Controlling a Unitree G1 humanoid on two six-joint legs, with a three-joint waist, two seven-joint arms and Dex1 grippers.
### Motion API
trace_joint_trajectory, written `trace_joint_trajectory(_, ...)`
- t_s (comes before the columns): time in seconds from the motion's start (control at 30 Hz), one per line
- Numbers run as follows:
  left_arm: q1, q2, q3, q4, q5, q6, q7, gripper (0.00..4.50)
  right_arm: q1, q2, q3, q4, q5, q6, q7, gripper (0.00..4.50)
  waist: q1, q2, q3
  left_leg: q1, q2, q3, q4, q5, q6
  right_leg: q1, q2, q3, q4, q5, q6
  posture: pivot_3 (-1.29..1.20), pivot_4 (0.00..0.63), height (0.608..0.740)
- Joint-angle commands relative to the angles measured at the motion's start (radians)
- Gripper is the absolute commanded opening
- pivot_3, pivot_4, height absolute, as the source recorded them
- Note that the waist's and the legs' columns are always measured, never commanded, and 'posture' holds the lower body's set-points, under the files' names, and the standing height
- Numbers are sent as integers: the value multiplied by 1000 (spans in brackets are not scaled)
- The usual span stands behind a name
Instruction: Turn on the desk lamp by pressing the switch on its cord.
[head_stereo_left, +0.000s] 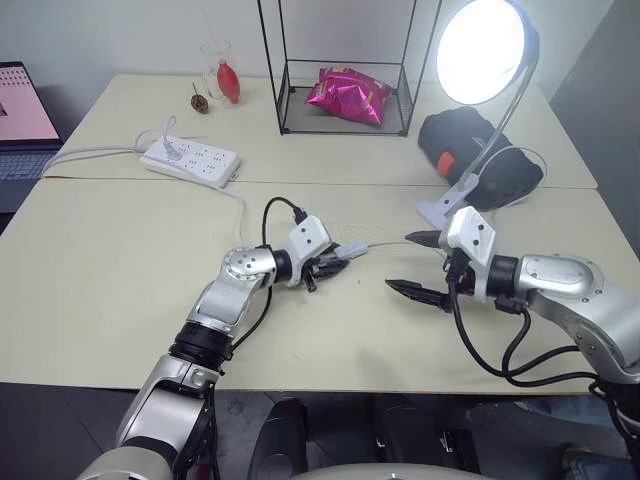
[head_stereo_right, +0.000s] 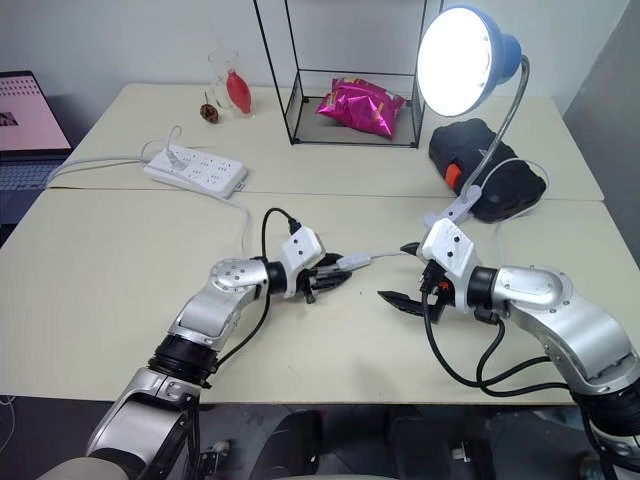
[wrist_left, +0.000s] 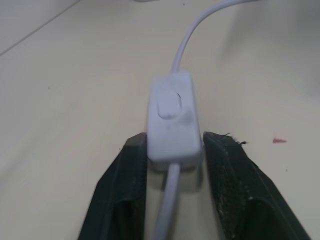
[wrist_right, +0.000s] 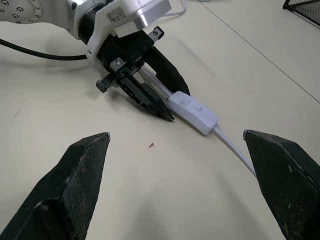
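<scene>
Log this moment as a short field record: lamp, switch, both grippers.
lamp: desk lamp lit, clamped at the table's far right
switch: switch lying on the table, cord leaving both ends
left gripper: left gripper fingers either side of the switch's near end
right gripper: right gripper wide open, empty, facing the switch

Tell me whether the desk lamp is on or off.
On. The desk lamp glows bright white inside its blue shade, while the left gripper has the switch between its fingers.
</scene>
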Motion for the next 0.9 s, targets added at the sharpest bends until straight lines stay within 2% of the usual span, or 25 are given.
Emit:
trace_joint_trajectory(0.03, 6, 5, 22, -31, -3, -8, -1, 2791, -19, 10, -21, 9, -34, -38, 28, 4500, 1, 0, 0, 0, 0, 0, 0, 0, 0, 0, 0, 0, 0, 0, 0, 0, 150, 740)
trace_joint_trajectory(0.13, 21, 29, 53, -89, -23, -7, -4, 3519, -23, 19, -25, 24, -51, -48, 41, 4500, 1, 0, 0, 0, 0, 0, 1, 0, 0, 0, 0, 0, 0, 0, 0, 0, 150, 740)
trace_joint_trajectory(0.23, 66, 73, 100, -194, -63, 20, -25, 4045, -16, 16, -41, 38, -63, -60, 60, 4500, 1, 0, 0, 0, 0, 0, 1, 0, 0, 0, 0, 0, 0, 1, -1, 0, 150, 740)
trace_joint_trajectory(0.4, 137, 154, 187, -384, -154, 145, -45, 4045, 5, 7, -80, 77, -87, -113, 88, 4500, 2, 0, 0, 0, 0, 0, 1, 0, 0, 0, 0, 0, 0, 1, -2, 0, 150, 740)
trace_joint_trajectory(0.47, 170, 218, 264, -449, -177, 188, -34, 4045, 12, 0, -123, 121, -97, -180, 121, 4500, 4, 0, 0, 0, 0, 0, 1, 0, 0, 0, -1, 0, 0, 1, -1, 0, 150, 740)
trace_joint_trajectory(0.67, 238, 349, 411, -525, -220, 236, -33, 4045, 16, -47, -215, 208, -76, -268, 245, 4500, 6, 0, 0, 1, 1, 0, 1, 0, 0, 1, 0, -1, 0, 0, 0, 0, 150, 740)
trace_joint_trajectory(0.9, 327, 378, 496, -596, -286, 266, -29, 4045, -38, -60, -226, 280, -68, -294, 354, 4500, 6, 0, 0, 1, 1, 1, 1, 0, 0, 1, -1, 0, 0, 0, -1, 0, 150, 740)
